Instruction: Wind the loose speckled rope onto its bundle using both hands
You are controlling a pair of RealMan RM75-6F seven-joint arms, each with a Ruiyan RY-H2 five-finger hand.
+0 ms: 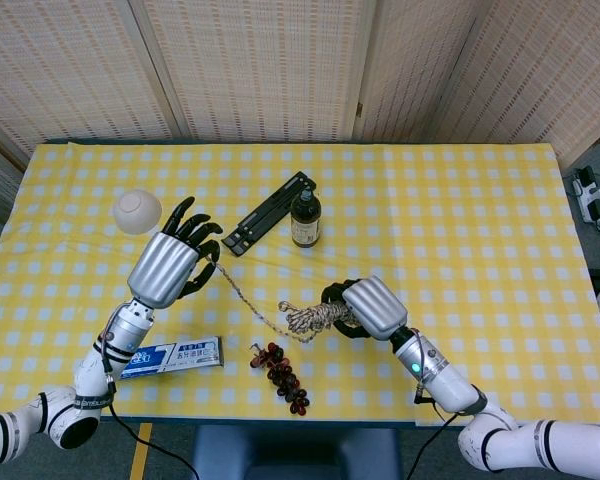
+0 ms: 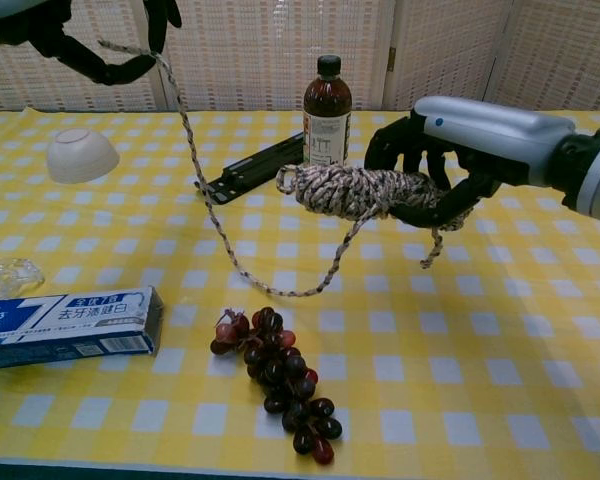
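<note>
The speckled rope bundle hangs above the table, gripped by my right hand near the table's middle front. A loose length of rope runs from the bundle, sags low, then climbs to my left hand, which is raised high at the left and holds the rope's end between its curled fingers. A short tail dangles under the bundle in the chest view.
A dark bottle and a black bar stand behind the rope. Grapes lie in front, below the sagging rope. A toothpaste box, a white bowl and a clear plastic piece sit at the left.
</note>
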